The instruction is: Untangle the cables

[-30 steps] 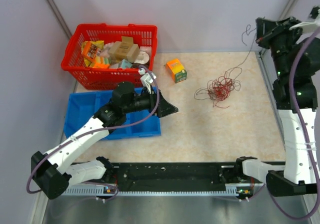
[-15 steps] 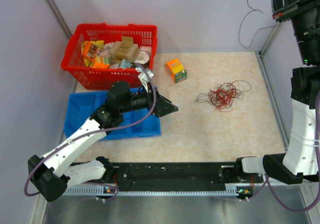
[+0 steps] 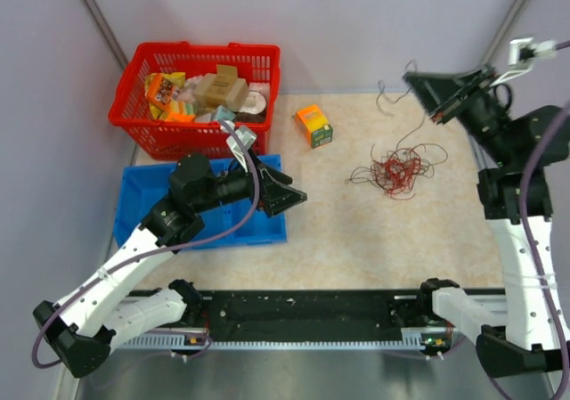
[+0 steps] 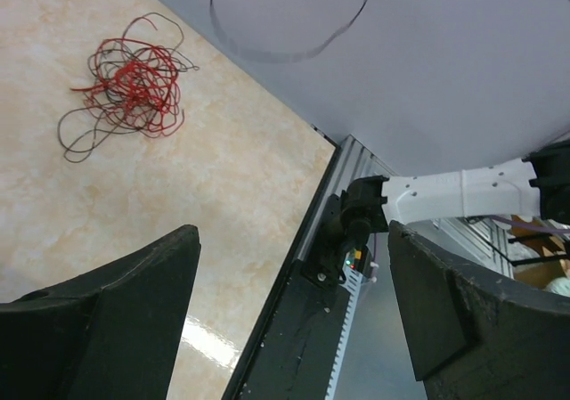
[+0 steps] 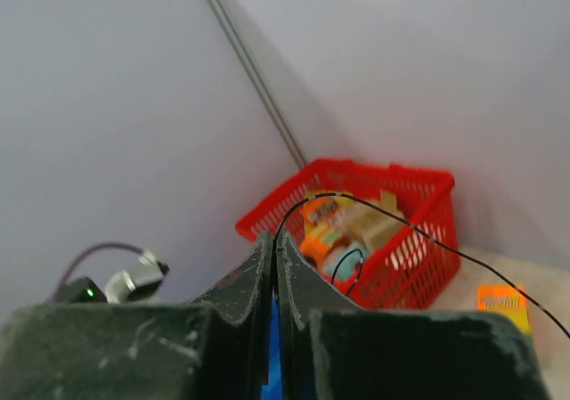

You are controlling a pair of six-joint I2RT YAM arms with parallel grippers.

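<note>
Right claw [image 3: 417, 80] now lower, pinched on a dark strand of the cables [image 3: 394, 168]; left claw [image 3: 298, 195] wide open, empty.

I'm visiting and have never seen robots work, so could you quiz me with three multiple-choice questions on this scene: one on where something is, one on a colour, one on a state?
1. Where is the tangle of cables?
A. In the red basket
B. On the table, right of the orange box
C. In the blue bin

2. What colour is the basket?
A. Red
B. Green
C. White

3. How is the right end effector?
A. Wide open
B. Shut on a thin dark cable
C. Holding the orange box

Answers:
1 B: the bundle lies on the table, right of the orange box.
2 A: its mesh walls are red.
3 B: its fingers meet with a dark cable running out between them.
</note>
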